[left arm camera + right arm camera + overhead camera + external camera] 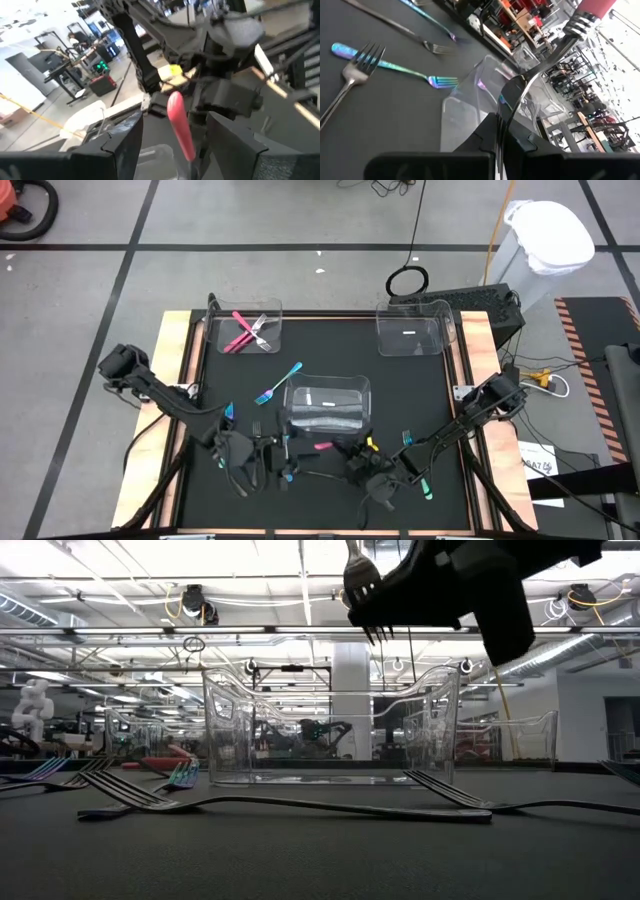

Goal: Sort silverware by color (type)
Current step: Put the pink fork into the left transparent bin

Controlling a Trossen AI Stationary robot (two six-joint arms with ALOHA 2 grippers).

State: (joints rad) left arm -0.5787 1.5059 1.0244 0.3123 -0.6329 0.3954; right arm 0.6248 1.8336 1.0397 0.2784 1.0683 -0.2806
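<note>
Both arms reached in from the left and right sides of the black table (420, 400) and bent low toward the middle, in front of a clear bin (327, 408).

The right gripper (365, 470) was clenched on a pink-handled fork (580, 22). Its fingers were shut tight on the thin metal part of the fork, just by the prongs. In the low view the fork's prongs (362, 590) pointed down, up in the air above the table. The pink handle (180, 125) stuck out toward the left gripper.

The left gripper (262, 455) was right beside it, facing the right one. Its fingers (235, 142) stood wide apart, one on each side of the pink handle. I could not tell if they were touching the handle.

More silverware lay on the table. A blue-teal fork (277, 385) lay past the middle bin, off to the left side. A grey fork (350, 82) and another blue-teal fork (395, 65) lay close together near the right gripper. Some pink-handled forks (245, 332) lay in the far left bin (215, 340). The far right bin (412, 330) stood well apart from them.
</note>
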